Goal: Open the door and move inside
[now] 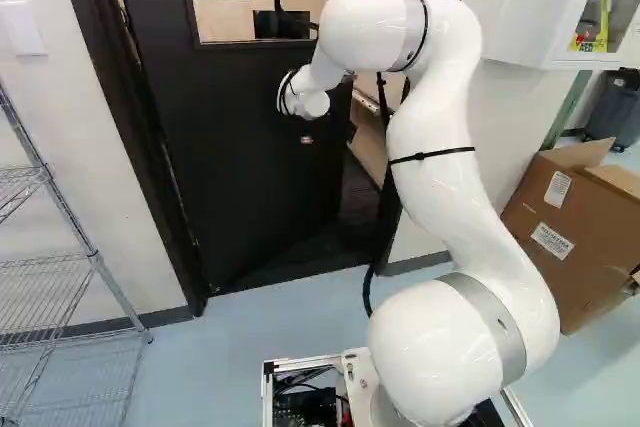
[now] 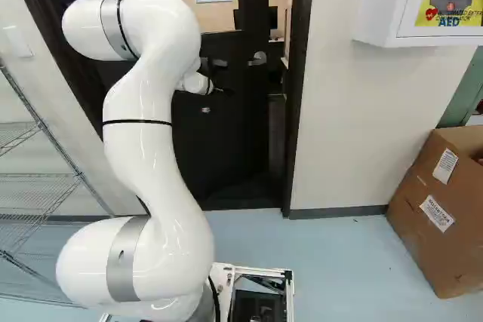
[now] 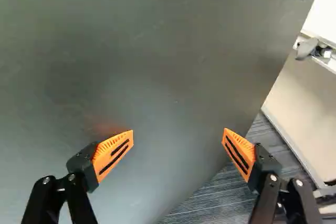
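Note:
The black door (image 1: 240, 147) stands ajar, swung away from me into the room beyond. Its metal handle (image 2: 258, 58) shows near the free edge in the right base view. My gripper (image 2: 220, 90) is at the end of the bent arm, in front of the door below handle height; its dark shape blends into the door there. In the wrist view the gripper (image 3: 177, 132) is open, its orange-padded fingers wide apart with nothing between them. The door's dark face (image 3: 157, 56) fills most of that view ahead of them; whether a fingertip touches it, I cannot tell.
A dark door frame (image 2: 299, 73) borders the gap. Through it, the wrist view shows grey carpet (image 3: 220, 198) and pale furniture (image 3: 299, 108). Wire shelving (image 1: 60, 267) stands left, a cardboard box (image 2: 445, 209) right, below a white wall cabinet (image 2: 385, 5).

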Controlling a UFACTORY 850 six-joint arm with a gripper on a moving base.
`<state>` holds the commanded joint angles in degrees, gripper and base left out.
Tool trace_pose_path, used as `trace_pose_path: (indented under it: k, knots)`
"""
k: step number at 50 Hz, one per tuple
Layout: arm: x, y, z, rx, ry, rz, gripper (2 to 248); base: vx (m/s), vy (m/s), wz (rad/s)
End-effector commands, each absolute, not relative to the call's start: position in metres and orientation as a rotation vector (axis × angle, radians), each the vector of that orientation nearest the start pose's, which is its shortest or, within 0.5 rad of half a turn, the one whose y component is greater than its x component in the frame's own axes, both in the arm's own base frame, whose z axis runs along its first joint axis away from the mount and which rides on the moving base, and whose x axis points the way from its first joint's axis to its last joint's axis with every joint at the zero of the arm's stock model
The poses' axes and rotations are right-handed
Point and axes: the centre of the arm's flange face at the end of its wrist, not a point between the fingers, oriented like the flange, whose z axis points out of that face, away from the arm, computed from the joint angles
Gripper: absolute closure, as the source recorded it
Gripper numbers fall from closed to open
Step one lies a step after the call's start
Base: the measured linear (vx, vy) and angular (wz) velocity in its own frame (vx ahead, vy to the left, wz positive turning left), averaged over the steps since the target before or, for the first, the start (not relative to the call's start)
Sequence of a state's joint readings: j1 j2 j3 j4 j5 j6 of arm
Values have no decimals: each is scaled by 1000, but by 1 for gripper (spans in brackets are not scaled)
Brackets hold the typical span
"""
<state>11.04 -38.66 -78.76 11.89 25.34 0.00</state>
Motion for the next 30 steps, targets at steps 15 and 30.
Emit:
trace_pose_path:
  k: [15, 30]
  knots:
    - [719, 159, 398, -2516, -204, -1647, 3, 0, 0, 0]
    - [733, 189, 393, -2474, -385, -1671, 3, 0, 0, 0]
